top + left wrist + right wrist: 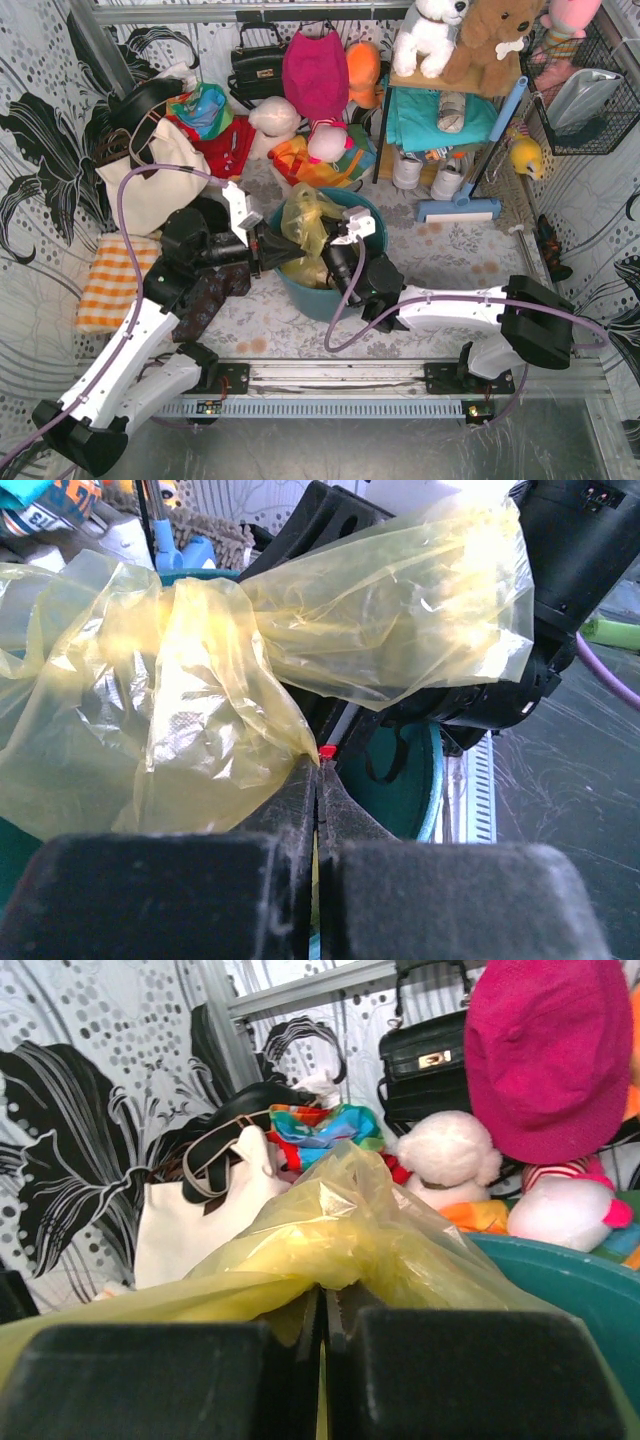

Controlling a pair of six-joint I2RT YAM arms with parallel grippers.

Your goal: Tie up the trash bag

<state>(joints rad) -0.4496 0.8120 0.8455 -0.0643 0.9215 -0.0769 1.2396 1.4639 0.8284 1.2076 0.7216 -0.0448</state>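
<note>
Left gripper (pixel 318 772) clamped tight on yellow trash bag (pixel 305 218) film at bag's 8 o'clock, right gripper (pixel 322 1308) likewise pinching it at 4 o'clock, bag bunched up in teal bin (pixel 377 218).

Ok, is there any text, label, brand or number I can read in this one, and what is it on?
No text reads cleanly in any view.
On the colourful item at the top left of the left wrist view: white characters, cut off and blurred, unreadable.
On the black handbag: a gold clasp, no legible brand.
On the trash bag: no print visible.
</note>
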